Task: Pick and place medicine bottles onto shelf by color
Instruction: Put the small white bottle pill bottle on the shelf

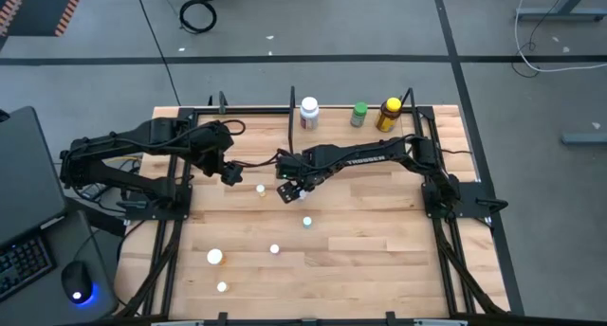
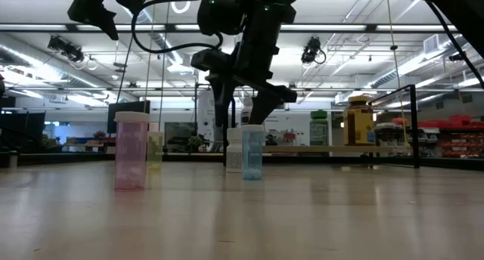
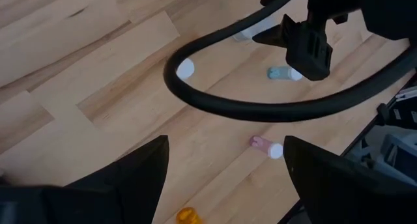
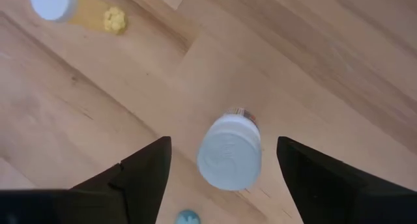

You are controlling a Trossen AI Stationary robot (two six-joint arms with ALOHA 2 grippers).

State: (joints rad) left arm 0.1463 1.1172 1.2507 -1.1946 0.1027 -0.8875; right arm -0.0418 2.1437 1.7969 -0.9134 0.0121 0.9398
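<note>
White-capped bottle [image 4: 229, 152] stands upright on the wooden table [image 1: 379, 250], directly below the right gripper [image 1: 290, 189], between its spread fingers, not gripped. Left gripper [image 1: 230, 174] hovers nearby, fingers open, empty. Pink bottle [image 2: 131, 150] and blue bottle [image 2: 252, 152] stand on the table. Shelf [image 1: 341, 127] carries white, green and yellow bottles.
</note>
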